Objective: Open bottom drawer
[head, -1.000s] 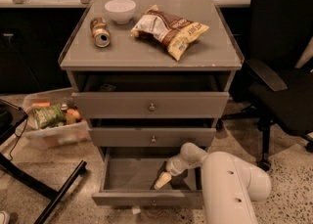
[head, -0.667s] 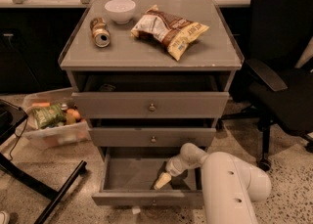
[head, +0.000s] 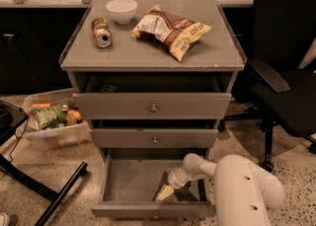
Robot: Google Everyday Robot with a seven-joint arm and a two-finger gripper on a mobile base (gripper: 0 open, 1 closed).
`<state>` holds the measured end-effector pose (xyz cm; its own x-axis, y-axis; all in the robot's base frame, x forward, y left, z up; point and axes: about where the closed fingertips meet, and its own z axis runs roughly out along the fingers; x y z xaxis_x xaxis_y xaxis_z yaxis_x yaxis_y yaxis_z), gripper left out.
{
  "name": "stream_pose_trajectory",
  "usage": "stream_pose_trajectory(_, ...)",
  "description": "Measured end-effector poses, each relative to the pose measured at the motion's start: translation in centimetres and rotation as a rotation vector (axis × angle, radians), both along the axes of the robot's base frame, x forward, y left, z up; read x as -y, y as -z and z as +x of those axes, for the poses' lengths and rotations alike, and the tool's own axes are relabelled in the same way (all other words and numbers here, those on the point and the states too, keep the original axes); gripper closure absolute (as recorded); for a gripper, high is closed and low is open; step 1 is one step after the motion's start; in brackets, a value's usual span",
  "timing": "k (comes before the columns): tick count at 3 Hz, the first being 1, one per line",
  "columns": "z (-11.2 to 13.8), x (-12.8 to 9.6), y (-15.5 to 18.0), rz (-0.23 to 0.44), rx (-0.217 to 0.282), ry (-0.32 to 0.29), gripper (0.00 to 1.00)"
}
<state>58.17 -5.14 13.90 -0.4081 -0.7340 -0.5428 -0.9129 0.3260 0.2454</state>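
The bottom drawer [head: 128, 180] of the grey cabinet stands pulled far out, showing its plain grey inside. Its slim front panel [head: 148, 211] runs along the lower edge of the view, with a small knob [head: 156, 215] barely showing. My white arm [head: 242, 190] reaches in from the lower right. The gripper [head: 165, 192] hangs inside the open drawer, just above its floor at the right of centre, its yellowish tip pointing down-left. It presses against the inside of the front panel, pushing the drawer open.
The middle drawer [head: 154, 138] and top drawer [head: 153, 105] stand slightly out. On top lie a white bowl [head: 121, 10], a can [head: 101, 32] and a chip bag [head: 170, 30]. A bin of snacks [head: 54, 121] sits left, a black office chair [head: 284, 87] right.
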Motion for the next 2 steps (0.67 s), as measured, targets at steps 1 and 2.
stream_pose_trajectory(1, -2.6, -0.1, 0.3, 0.000, 0.005, -0.027, 0.02)
stream_pose_trajectory(2, -3.9, -0.3, 0.1, 0.003, 0.019, -0.038, 0.00)
